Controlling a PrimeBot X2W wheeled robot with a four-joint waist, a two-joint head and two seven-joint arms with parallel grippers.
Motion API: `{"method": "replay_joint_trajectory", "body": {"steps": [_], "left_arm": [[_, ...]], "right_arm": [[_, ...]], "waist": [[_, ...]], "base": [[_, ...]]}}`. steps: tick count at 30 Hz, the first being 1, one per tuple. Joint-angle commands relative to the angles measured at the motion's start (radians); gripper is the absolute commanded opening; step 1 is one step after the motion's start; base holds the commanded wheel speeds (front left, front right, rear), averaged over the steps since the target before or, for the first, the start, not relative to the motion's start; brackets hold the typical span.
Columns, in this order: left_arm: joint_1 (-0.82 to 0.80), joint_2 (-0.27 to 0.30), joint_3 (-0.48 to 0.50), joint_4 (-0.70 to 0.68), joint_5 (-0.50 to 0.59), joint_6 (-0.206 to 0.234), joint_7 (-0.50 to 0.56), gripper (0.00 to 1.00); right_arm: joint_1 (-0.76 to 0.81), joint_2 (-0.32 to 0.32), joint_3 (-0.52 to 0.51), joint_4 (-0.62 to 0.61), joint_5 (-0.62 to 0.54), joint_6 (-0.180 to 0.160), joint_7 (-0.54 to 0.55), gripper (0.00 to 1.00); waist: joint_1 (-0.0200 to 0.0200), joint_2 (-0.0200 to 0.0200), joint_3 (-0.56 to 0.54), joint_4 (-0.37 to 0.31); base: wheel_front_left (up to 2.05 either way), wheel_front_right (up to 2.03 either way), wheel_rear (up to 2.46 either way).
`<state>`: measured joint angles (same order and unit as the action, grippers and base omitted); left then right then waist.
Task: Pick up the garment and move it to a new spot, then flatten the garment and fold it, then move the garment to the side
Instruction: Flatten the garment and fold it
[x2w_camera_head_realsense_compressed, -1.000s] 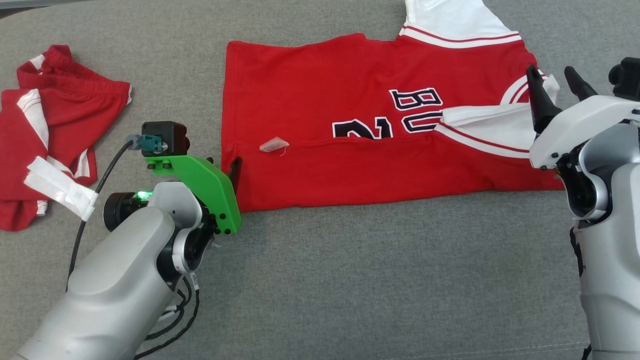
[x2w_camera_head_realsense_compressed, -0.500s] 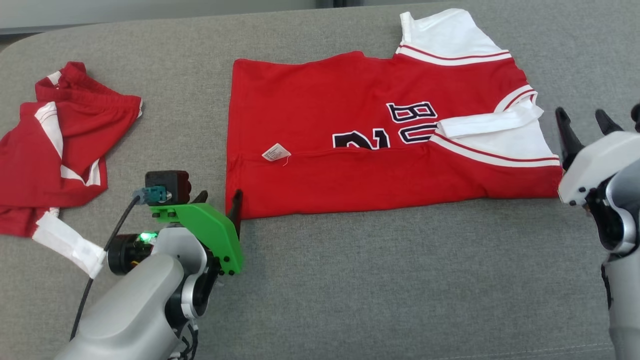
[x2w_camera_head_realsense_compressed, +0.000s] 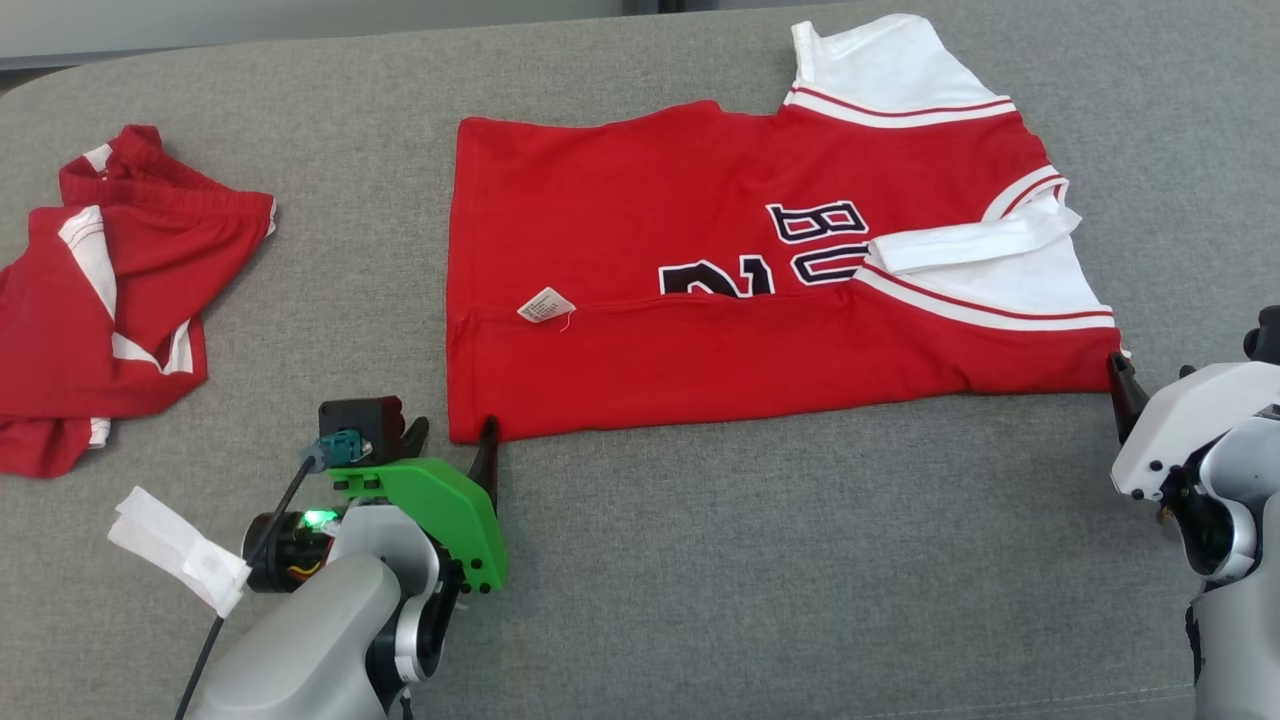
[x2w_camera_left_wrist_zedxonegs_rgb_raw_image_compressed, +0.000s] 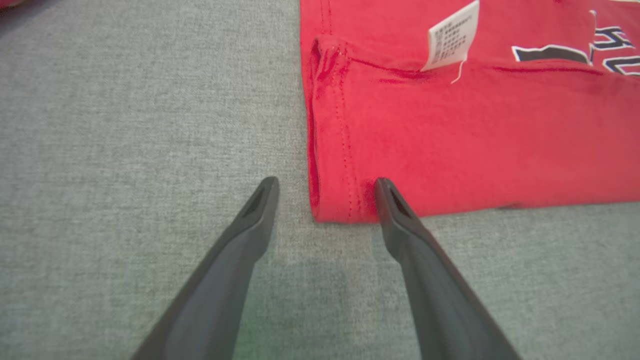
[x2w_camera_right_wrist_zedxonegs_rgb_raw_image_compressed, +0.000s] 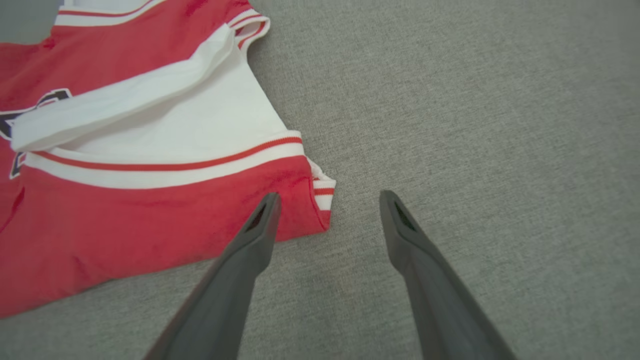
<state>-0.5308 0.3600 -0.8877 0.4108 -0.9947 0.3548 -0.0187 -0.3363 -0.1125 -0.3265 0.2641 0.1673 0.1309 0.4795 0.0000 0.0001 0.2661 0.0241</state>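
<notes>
The garment (x2w_camera_head_realsense_compressed: 700, 270), a red jersey with white sleeves and dark lettering, lies flat on the grey cushion (x2w_camera_head_realsense_compressed: 760, 560), its near strip folded over onto itself. My left gripper (x2w_camera_head_realsense_compressed: 452, 445) stands open at the near left corner, one finger touching the hem. In the left wrist view the left gripper (x2w_camera_left_wrist_zedxonegs_rgb_raw_image_compressed: 326, 186) straddles that corner of the garment (x2w_camera_left_wrist_zedxonegs_rgb_raw_image_compressed: 475, 135), holding nothing. My right gripper (x2w_camera_head_realsense_compressed: 1150, 385) is open at the near right corner. In the right wrist view the right gripper (x2w_camera_right_wrist_zedxonegs_rgb_raw_image_compressed: 330, 199) brackets the striped sleeve corner of the garment (x2w_camera_right_wrist_zedxonegs_rgb_raw_image_compressed: 125, 220).
A second red and white piece of clothing (x2w_camera_head_realsense_compressed: 110, 300) lies crumpled at the far left. A white tape flag (x2w_camera_head_realsense_compressed: 180, 550) hangs on my left arm's cable. A white care label (x2w_camera_head_realsense_compressed: 545, 305) sticks up from the fold line. Bare grey fabric stretches along the near side.
Both grippers have opened wider and drawn back toward me to the garment's near corners. The head camera has tilted, shifting the whole picture.
</notes>
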Motion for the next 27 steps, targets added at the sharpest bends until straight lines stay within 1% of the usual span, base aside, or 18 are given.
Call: {"method": "replay_joint_trajectory", "body": {"steps": [1, 6, 14, 15, 16, 17, 18, 24, 27], "left_arm": [[0.008, 0.000, -0.002, 0.011, -0.003, -0.006, 0.000, 1.00], [-0.016, -0.012, -0.001, 0.051, -0.002, -0.021, -0.008, 1.00], [-0.021, -0.031, -0.011, 0.103, -0.032, -0.055, 0.030, 1.00], [-0.018, -0.034, -0.013, 0.107, -0.034, -0.059, 0.038, 0.98], [-0.016, -0.037, -0.016, 0.113, -0.038, -0.066, 0.045, 0.69], [-0.015, -0.039, -0.022, 0.119, -0.042, -0.074, 0.054, 0.22], [-0.013, -0.042, -0.024, 0.123, -0.044, -0.080, 0.056, 0.00], [0.020, -0.045, -0.021, 0.128, -0.074, -0.109, 0.074, 0.00], [0.032, -0.031, -0.013, 0.113, -0.090, -0.111, 0.076, 0.00]], "right_arm": [[-0.017, -0.002, -0.002, 0.011, -0.008, 0.000, -0.004, 1.00], [-0.050, 0.003, -0.010, 0.080, -0.025, 0.000, -0.021, 1.00], [-0.085, 0.018, 0.014, 0.175, 0.001, 0.000, -0.003, 1.00], [-0.086, 0.019, 0.017, 0.182, 0.003, 0.000, 0.001, 0.36], [-0.086, 0.020, 0.026, 0.191, 0.009, 0.000, 0.010, 0.00], [-0.084, 0.019, 0.030, 0.197, 0.014, 0.000, 0.015, 0.00], [-0.081, 0.017, 0.034, 0.199, 0.016, 0.000, 0.014, 0.00], [-0.055, -0.003, 0.050, 0.154, 0.040, -0.001, -0.004, 0.00], [-0.020, -0.016, 0.065, 0.109, 0.050, -0.001, 0.013, 0.00]], "waist": [[0.0000, -0.0001, 0.005, 0.004], [0.0000, -0.0001, 0.024, 0.012], [0.0000, -0.0001, 0.040, 0.009], [0.0000, -0.0001, 0.040, 0.009], [0.0000, -0.0001, 0.039, 0.008], [0.0000, -0.0001, 0.037, 0.007], [0.0000, -0.0001, 0.033, 0.006], [0.0000, -0.0001, -0.007, 0.002], [0.0000, -0.0001, -0.032, 0.003]], "base": [[0.00, 0.00, 0.00], [0.00, 0.00, 0.00], [0.00, 0.00, 0.00], [0.00, 0.00, 0.00], [0.00, 0.00, 0.00], [0.00, 0.00, 0.00], [0.00, 0.00, 0.00], [0.00, 0.00, 0.00], [0.00, 0.00, 0.00]]}}
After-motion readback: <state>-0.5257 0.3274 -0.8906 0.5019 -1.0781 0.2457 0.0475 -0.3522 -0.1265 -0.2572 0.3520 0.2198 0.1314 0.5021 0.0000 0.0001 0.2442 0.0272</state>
